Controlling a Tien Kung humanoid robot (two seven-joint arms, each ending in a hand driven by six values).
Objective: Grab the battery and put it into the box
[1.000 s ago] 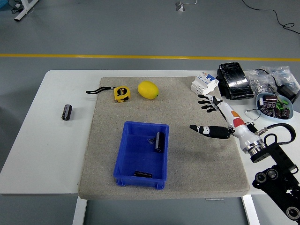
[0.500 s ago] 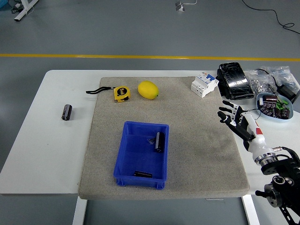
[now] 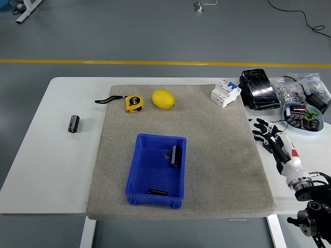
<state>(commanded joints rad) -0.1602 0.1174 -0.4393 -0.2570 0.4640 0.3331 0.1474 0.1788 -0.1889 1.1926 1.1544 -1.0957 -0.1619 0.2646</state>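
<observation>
A white table (image 3: 46, 170) carries a grey mat (image 3: 227, 170); toward the mat's near edge sits the blue box (image 3: 156, 170), holding what look like two dark batteries. The right hand (image 3: 272, 141) hovers off the mat's right edge — fingers spread, holding nothing. Lemon (image 3: 163, 98) and tape measure (image 3: 134, 103) lie at the far edge. Another battery (image 3: 74, 123) lies near the table's left edge — outside the box

Open table (image 3: 46, 155) around battery (image 3: 74, 123); tape measure (image 3: 133, 103), box (image 3: 156, 169) well apart, probably no obstruction.
</observation>
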